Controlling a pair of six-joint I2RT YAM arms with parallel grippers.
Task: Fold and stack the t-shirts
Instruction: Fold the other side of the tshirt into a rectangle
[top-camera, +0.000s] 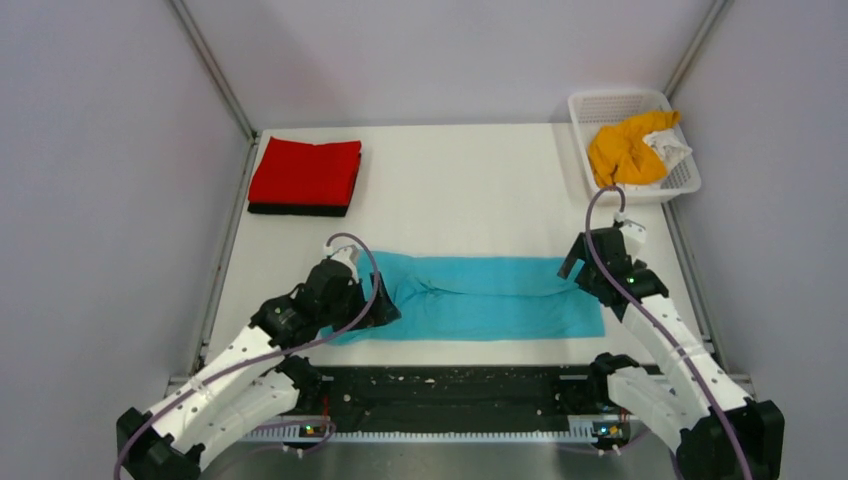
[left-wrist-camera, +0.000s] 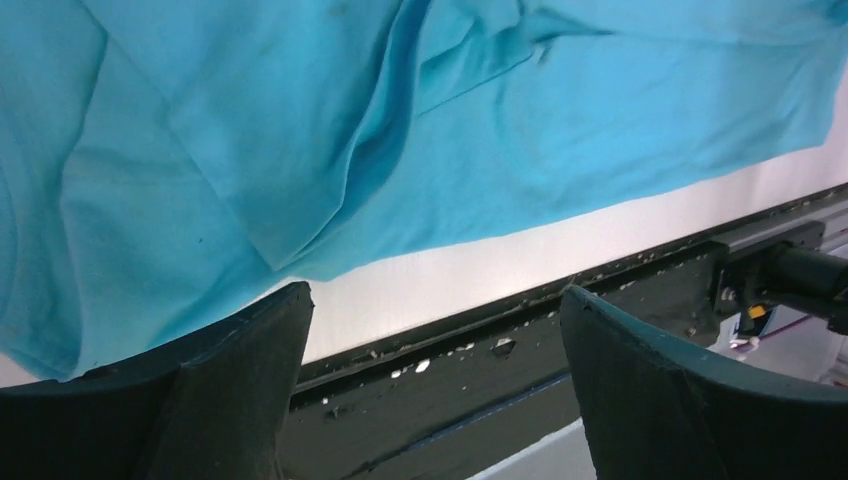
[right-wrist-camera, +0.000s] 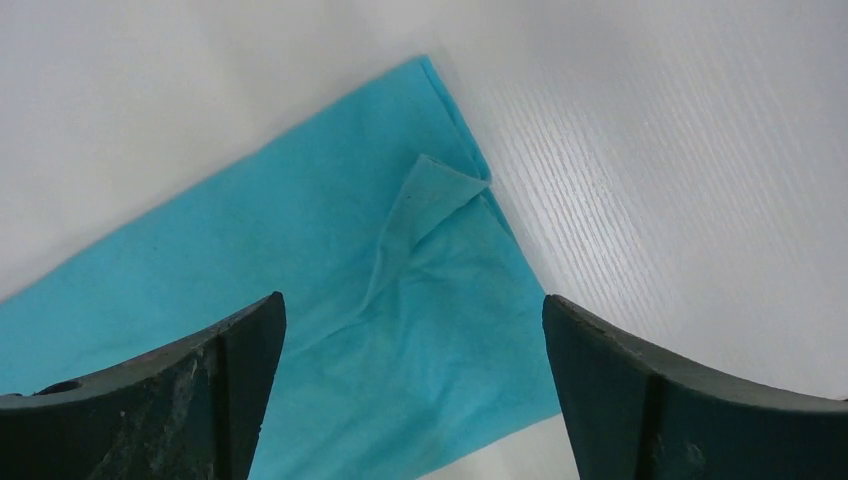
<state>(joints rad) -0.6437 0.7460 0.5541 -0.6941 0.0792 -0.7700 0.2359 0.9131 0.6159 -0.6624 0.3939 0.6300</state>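
A turquoise t-shirt (top-camera: 490, 297) lies folded into a long strip across the near middle of the white table (top-camera: 470, 190). My left gripper (top-camera: 378, 305) is open over its left end; in the left wrist view the wrinkled cloth (left-wrist-camera: 300, 130) lies above the spread fingers (left-wrist-camera: 240, 380). My right gripper (top-camera: 577, 268) is open over its right end; the right wrist view shows that end of the cloth (right-wrist-camera: 400, 330) with a small turned-up corner. A folded red t-shirt (top-camera: 305, 171) lies on a black one (top-camera: 297, 209) at the far left. An orange t-shirt (top-camera: 627, 148) and a white one (top-camera: 669, 148) lie in the basket.
The white mesh basket (top-camera: 590, 108) stands at the far right corner. A black rail (top-camera: 450, 385) runs along the near table edge between the arm bases. Grey walls and metal posts close in the table on three sides.
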